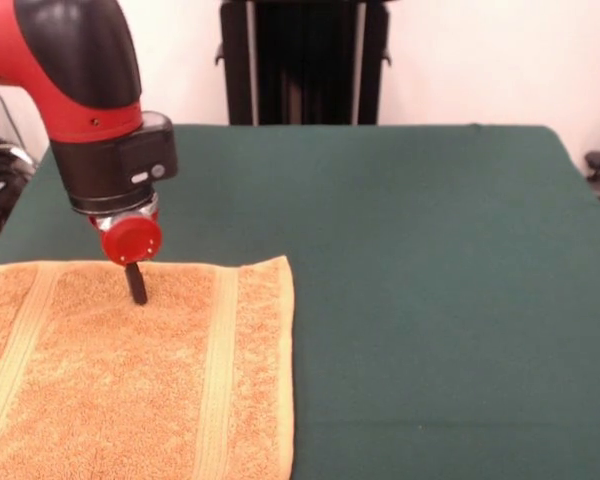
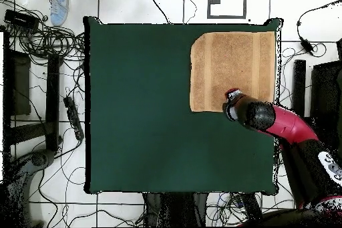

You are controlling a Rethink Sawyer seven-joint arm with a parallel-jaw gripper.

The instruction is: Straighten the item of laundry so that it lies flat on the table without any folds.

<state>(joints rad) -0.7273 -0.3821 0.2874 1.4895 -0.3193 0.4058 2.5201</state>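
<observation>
The orange-tan terry towel (image 1: 130,370) (image 2: 232,70) lies spread out in one corner of the green-covered table (image 1: 420,300) (image 2: 160,118): the near left corner in the front view, the top right corner in the overhead view. It looks flat, with no fold showing in either view. Two ribbed bands run across it, each parallel to and a little in from an opposite edge. In the front view the towel's near part runs off the bottom and left of the picture; in the overhead view its edges sit close along the table's top and right edges.

The red and black arm (image 1: 70,70) (image 2: 287,125) reaches in over the table's right edge in the overhead view and bends down near the towel's edge that faces the robot. Its wrist points almost straight down, with a red round disc (image 1: 131,238) at the end.

Below the disc the gripper (image 1: 136,285) (image 2: 232,95) shows as one dark slim tip that meets the terry surface just inside the towel's border. It is closed; whether it pinches any cloth cannot be told.
</observation>
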